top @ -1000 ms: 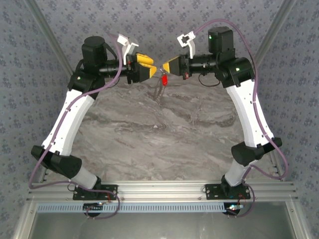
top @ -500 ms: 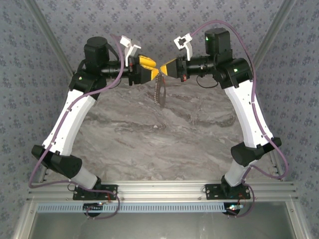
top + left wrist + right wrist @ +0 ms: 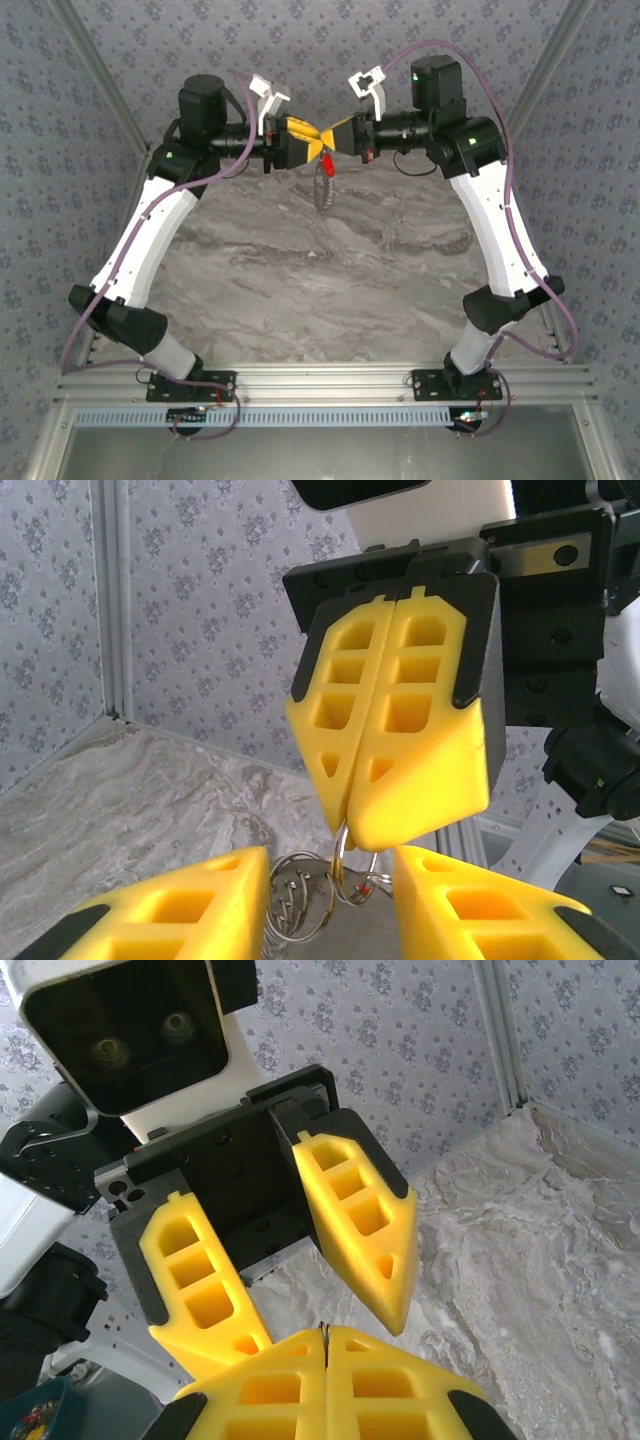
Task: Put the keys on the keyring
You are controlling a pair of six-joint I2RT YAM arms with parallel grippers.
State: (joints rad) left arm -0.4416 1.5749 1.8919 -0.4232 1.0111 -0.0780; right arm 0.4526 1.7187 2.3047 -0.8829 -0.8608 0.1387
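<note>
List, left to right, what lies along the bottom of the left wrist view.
first yellow finger → keyring → keys, seen as a small red piece → second yellow finger

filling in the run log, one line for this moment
right gripper: shut on keyring | left gripper: open, astride keyring | key: by ring top

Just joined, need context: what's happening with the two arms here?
The right gripper is shut on a thin grey metal keyring, holding it above the far side of the grey marbled table, with a tiny red key piece close beside it. The left gripper faces it, its jaws apart on either side of the hanging ring.
</note>
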